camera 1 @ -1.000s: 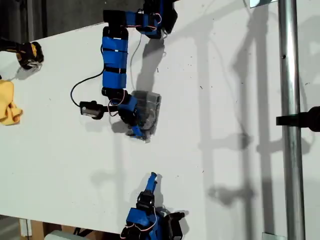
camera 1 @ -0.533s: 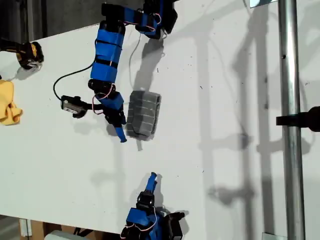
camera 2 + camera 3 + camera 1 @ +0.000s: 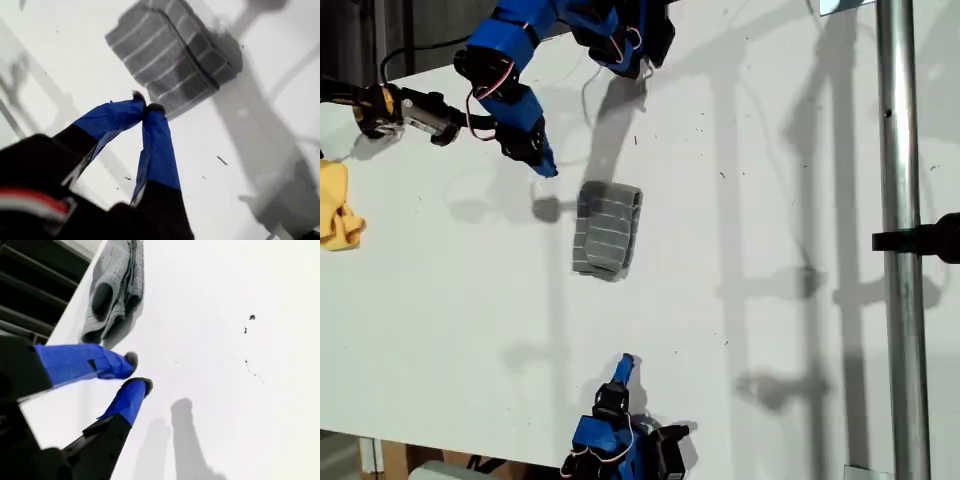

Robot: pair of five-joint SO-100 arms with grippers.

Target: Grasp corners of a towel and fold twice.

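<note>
The towel (image 3: 607,230) lies folded into a small thick rectangle on the white table (image 3: 770,200), about midway between the table's two long edges and somewhat toward the end at the exterior view's left. Its pale stripes run across its short width, and its layered edges show stacked in the first wrist view (image 3: 170,57). Nothing touches it. Our first gripper (image 3: 545,168) hangs raised above the table, near the long edge at the exterior view's top and off the towel's nearest corner, clear of the cloth. In its own wrist view the two blue fingers meet at their dark tips (image 3: 145,107), pressed together on nothing. Our second gripper (image 3: 627,362) sits low near the opposite long edge, at the exterior view's bottom, pointing across the table toward the towel and well apart from it. Its wrist view shows its tips (image 3: 138,372) with a narrow strip of table between them, slightly spread and empty, and the grey cloth (image 3: 112,290) lying ahead, rumpled at this angle. A yellow cloth (image 3: 335,205) is bunched at the table's end on the exterior view's left. A metal pole (image 3: 900,250) crosses over the table at the exterior view's right.
</note>
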